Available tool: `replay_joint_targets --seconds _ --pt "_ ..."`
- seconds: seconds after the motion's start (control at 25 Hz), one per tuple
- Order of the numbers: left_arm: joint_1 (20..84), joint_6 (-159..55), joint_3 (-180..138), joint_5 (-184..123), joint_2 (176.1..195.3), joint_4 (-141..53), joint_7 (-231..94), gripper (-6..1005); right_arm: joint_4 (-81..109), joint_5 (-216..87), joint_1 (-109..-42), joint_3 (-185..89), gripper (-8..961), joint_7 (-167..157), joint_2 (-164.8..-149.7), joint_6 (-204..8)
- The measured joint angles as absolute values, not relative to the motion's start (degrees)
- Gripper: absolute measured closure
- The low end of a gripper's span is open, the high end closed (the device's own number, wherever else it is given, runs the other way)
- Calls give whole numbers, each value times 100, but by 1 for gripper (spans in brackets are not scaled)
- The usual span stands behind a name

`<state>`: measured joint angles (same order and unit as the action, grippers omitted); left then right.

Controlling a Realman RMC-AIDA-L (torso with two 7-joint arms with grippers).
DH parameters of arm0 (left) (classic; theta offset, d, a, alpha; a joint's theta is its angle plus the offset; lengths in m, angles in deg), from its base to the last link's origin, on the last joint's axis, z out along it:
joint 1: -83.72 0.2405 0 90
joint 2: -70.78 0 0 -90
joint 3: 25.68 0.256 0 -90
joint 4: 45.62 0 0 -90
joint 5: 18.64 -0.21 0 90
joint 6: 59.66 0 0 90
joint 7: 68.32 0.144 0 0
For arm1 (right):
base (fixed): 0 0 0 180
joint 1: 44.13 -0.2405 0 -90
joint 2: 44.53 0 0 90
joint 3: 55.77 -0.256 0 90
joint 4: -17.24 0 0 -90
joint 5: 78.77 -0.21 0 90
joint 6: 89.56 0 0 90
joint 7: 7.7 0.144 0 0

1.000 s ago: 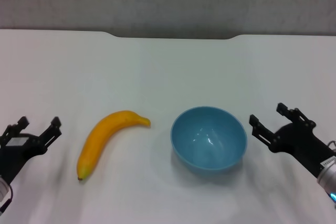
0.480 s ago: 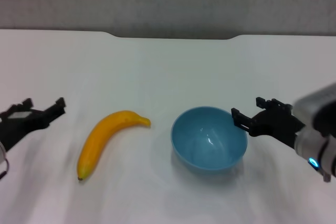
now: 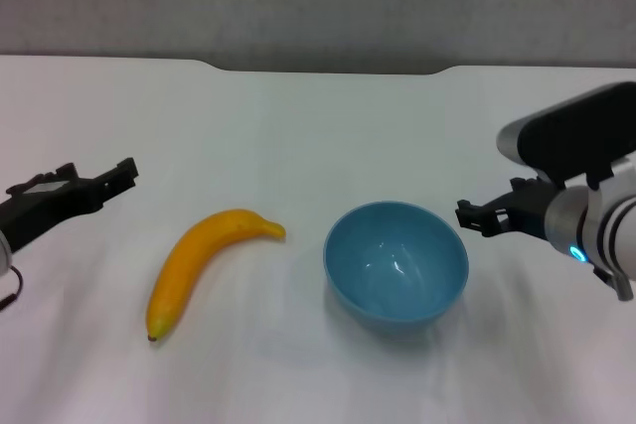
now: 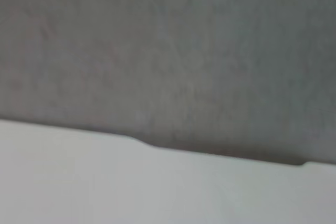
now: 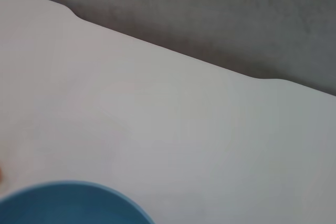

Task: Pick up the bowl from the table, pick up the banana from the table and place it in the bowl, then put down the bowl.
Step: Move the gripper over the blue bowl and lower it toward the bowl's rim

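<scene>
Right gripper (image 3: 475, 215) level above table (image 3: 318, 126), just beside bowl (image 3: 396, 262) rim on its right; fingers well apart, holding nothing. Left gripper (image 3: 109, 182) raised at left, well apart from banana (image 3: 195, 260); jaws open. Banana lying left of bowl, apart. Versus half-second earlier: right gripper backed off rim; left advanced slightly inward.

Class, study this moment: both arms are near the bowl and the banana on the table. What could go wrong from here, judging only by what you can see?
1. The right gripper sits beside the bowl rim; a low approach might push the smooth, round bowl instead of grasping it.
2. The bowl and banana lie close together, so a shoved bowl could knock the banana.
3. The banana looks longer than the bowl's width, so it may overhang and tip out. The left gripper is still clear of it.
</scene>
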<state>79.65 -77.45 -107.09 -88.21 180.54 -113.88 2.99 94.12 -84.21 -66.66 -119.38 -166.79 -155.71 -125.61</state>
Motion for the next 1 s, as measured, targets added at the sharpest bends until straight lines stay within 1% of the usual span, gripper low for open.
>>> replay_joint_targets --seconds 0.04,0.12,0.28,0.32,0.36,0.44,0.64,0.76,1.0 --pt "7837 -8065 -11002 -9437 18077 -11263 -232 92 9397 -8588 -6707 -12000 191 -16812 -15572 -12575" --pt "7651 -8672 -11571 -10508 18189 -11109 -988 92 9358 -9028 -6745 -12176 187 -17142 -15573 -12526" --pt "7266 -9620 -12768 -12920 18690 -11068 -1967 92 9287 -9644 -6787 -12398 189 -17647 -15600 -12493" --pt "7201 -9727 -12904 -13355 18760 -11088 -2116 92 9222 -9735 -6818 -12412 189 -17681 -15638 -12515" --pt "7159 -9772 -12938 -13644 18779 -11093 -2245 92 9154 -9805 -6846 -12415 189 -17688 -15675 -12547" --pt "7111 -9805 -12862 -13910 18744 -11080 -2495 92 8962 -9944 -6918 -12419 190 -17688 -15745 -12599" --pt "7103 -9813 -12875 -13839 18740 -11055 -2552 93 8315 -10256 -7152 -12361 191 -17696 -15907 -12587" --pt "7098 -9811 -12882 -13800 18742 -11045 -2561 93 8220 -10263 -7163 -12326 192 -17676 -15931 -12553" --pt "7093 -9788 -12877 -13753 18753 -10946 -2531 93 8087 -10335 -7130 -12291 206 -17672 -15931 -12385"
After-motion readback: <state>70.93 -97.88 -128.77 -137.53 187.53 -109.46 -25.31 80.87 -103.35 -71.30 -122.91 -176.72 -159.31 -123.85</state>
